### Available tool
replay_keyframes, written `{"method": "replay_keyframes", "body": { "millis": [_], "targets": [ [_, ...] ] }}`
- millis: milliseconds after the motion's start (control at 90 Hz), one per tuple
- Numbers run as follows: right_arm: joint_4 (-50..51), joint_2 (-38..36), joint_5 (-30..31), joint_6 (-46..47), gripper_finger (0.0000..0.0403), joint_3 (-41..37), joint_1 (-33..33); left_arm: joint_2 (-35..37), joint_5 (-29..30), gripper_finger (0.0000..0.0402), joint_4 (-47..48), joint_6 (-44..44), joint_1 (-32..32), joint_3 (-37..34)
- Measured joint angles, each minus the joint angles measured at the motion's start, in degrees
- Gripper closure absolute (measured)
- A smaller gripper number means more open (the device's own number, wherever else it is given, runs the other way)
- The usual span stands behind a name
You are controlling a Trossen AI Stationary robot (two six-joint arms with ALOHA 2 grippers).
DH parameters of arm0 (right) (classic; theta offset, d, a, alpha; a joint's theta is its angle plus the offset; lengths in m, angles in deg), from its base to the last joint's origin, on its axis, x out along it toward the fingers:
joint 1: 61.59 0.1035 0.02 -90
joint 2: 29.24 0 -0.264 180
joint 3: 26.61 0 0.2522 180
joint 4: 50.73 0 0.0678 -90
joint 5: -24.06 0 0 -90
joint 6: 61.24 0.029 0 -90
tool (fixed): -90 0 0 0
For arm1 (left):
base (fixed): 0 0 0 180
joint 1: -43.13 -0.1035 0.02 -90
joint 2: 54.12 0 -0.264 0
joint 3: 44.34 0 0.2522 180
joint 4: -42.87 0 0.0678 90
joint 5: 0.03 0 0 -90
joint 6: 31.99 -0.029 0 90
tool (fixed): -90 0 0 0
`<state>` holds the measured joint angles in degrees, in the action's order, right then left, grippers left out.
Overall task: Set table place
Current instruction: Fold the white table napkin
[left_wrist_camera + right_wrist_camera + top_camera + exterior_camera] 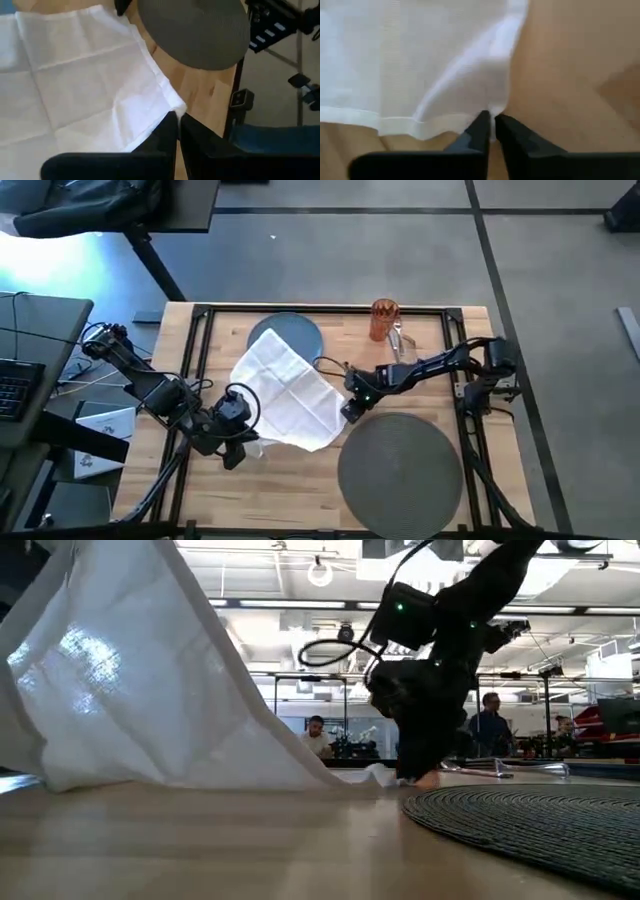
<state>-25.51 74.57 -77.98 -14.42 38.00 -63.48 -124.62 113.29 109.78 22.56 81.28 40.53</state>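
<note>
White napkin (290, 392) is spread open mid-table, long axis running diagonal from the far-left corner by the blue plate (290, 332) down toward the near-right, part of it draped over the plate. In the low view its left side is lifted up off the wood like a tent.

Left gripper (243, 446) is at the napkin's near-left corner, fingers (167, 132) clamped nearly together w/ the cloth edge pinched between them. Right gripper (350, 411) is at the napkin's right edge, jaws also squeezed tight on the hem, just beside the dark grey mat (400, 473).

Table (300, 490) is light butcher-block w/ black rails. Orange tumbler (383, 319) stands at the far side, cutlery (400, 345) next to it. Bkgd in the low view: a big lab room w/ ceiling lights and a couple of ppl (316, 736) well behind the table.
</note>
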Motion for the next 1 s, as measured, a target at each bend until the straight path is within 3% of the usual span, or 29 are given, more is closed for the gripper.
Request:
{"method": "replay_keyframes", "body": {
  "millis": [178, 333, 489, 589, 700, 911, 1000],
  "targets": [
    [3.25, -6.38, 6.05, 13.63, 0.0402, -0.56, 3.04, 0.02, 2.22, 0.0402, 0.14, -8.91, -0.2, 0.31],
    [5.71, -19.5, 22.45, 27.59, 0.0403, -0.24, 6.74, 0.35, 13.22, 0.0402, 0.33, -19.53, -1.19, 2.19],
    [7.69, -32.29, 39.88, 31.89, 0.0403, 1.72, 12.58, 0.56, 24.43, 0.0402, 1.09, -29.97, -3.58, 7.43],
    [7.51, -38.35, 50.71, 27.06, 0.0403, 4.07, 17.21, 0.66, 26.99, 0.0402, 1.06, -37.47, -4.54, 12.26],
    [-1.72, -43.34, 59.41, 15.87, 0.0403, 6.14, 22.47, 0.66, 29.2, 0.0402, 1.05, -43.56, -4.96, 18.69],
    [-24.07, -45.68, 65.48, -6.89, 0.0403, 8.52, 26.6, 0.91, 35.04, 0.0402, 0.93, -53.01, -6.58, 28.56],
    [-27.34, -45.83, 68.04, -11.84, 0.0403, 9.78, 24.99, 1.71, 35.64, 0.0402, 1.48, -56.63, -9.58, 29.16]
  ]
}}
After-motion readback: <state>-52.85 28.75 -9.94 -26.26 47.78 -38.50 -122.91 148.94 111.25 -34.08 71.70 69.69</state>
